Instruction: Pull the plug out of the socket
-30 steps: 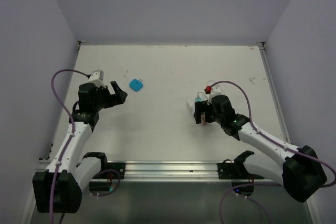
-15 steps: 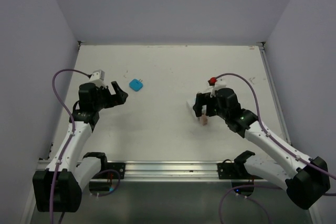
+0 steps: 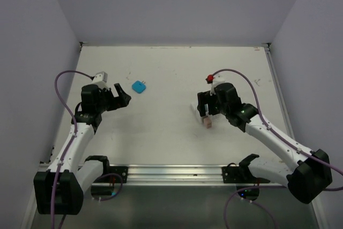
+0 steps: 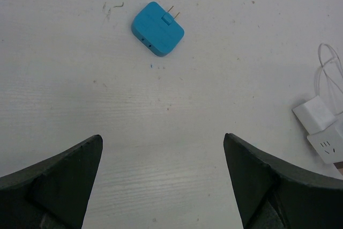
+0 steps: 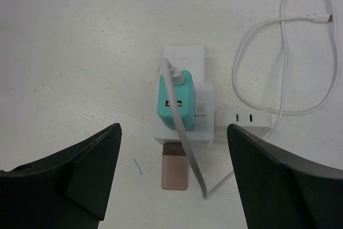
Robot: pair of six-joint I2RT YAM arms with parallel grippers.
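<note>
shows the right gripper [image 5: 173, 130] spread wide and holding nothing, its two dark fingers [image 5: 80, 175] flanking the socket [image 5: 202, 124] on either side without touching it. puts the socket, a white cube with a round button on its upper face, on the table [image 5: 64, 36] right between and just ahead of the fingertips in the right wrist view. finds the plug [image 5: 176, 103], teal, seated on that upper face, with a white cable [image 5: 194, 164] running from it toward the camera and then looping off to the right. notes a pinkish block [image 5: 175, 174] touching the socket's near side, a white block [image 5: 185, 56] against its far side, and a small white piece with two dark slots [image 5: 245, 117] just beside it on the right. from above, places the right gripper over this cluster, right of the table's middle. sets the left gripper [image 4: 162, 138] well apart on the left, likewise wide and empty, with a blue adapter [image 4: 158, 28] lying ahead of its fingertips, prongs pointing away.
</note>
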